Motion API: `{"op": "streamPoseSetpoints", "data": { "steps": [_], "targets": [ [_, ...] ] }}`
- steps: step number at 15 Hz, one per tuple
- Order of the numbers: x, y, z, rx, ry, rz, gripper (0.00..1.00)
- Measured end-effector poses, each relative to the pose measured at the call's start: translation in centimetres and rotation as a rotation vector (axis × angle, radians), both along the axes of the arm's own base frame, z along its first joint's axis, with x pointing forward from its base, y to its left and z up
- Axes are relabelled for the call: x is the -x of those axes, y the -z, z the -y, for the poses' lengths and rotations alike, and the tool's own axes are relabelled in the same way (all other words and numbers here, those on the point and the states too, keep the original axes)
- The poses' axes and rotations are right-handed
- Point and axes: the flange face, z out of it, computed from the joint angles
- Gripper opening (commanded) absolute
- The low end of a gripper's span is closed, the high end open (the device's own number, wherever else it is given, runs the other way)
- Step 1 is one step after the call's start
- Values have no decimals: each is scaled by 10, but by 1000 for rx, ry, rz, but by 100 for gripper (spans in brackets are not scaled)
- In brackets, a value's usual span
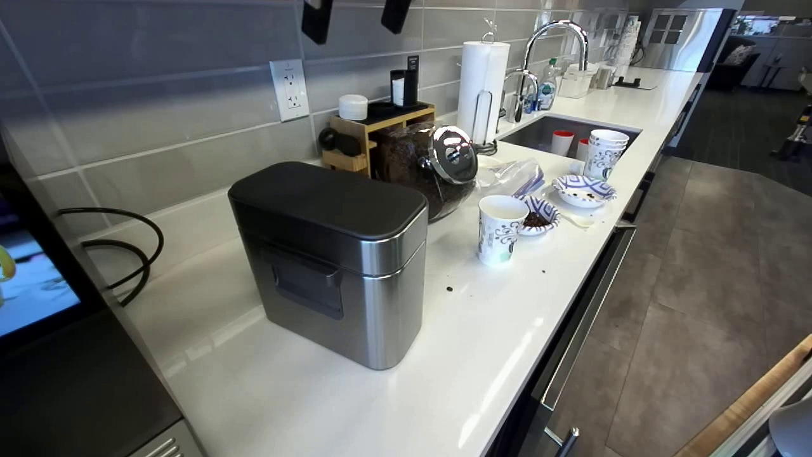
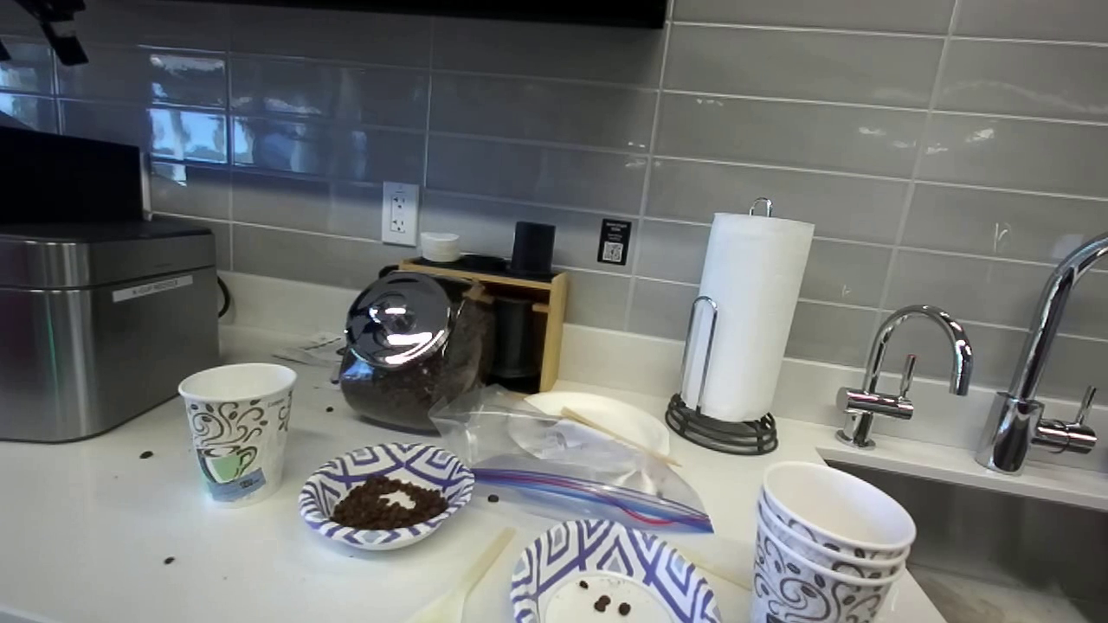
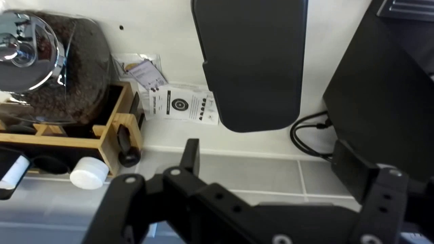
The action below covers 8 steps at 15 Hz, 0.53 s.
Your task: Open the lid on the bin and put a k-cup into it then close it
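The brushed-steel bin (image 1: pixel 394 311) stands upright on the white counter and shows in an exterior view (image 2: pixel 130 355). Its flat dark grey lid (image 1: pixel 330 193) is shut; it shows from above in the wrist view (image 3: pixel 254 64). A white label (image 2: pixel 152 288) is on the bin's upper side. My gripper (image 3: pixel 268 159) is open and empty, its fingers wide apart over the counter's back edge and wall in the wrist view. Its black fingertips show at the top of an exterior view (image 1: pixel 356 18), above the bin and apart from it. No k-cup is in view.
A black appliance with a screen (image 1: pixel 70 374) stands beside the bin, with a cable (image 1: pixel 143 254) behind. A coffee-bean jar (image 2: pixel 415 363), wooden organizer (image 2: pixel 556 337), paper cup (image 1: pixel 498 231), bowls (image 2: pixel 389 528), stacked cups (image 2: pixel 827 536) and paper towels (image 2: pixel 753 320) stand along the counter.
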Motion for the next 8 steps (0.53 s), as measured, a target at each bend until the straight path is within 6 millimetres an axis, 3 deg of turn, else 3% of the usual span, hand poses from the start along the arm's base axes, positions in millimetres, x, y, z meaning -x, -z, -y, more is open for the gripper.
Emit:
{"op": "streamPoseSetpoints", "data": {
  "steps": [8],
  "targets": [
    [-1, 0, 11, -73, 0, 53, 100]
  ]
}}
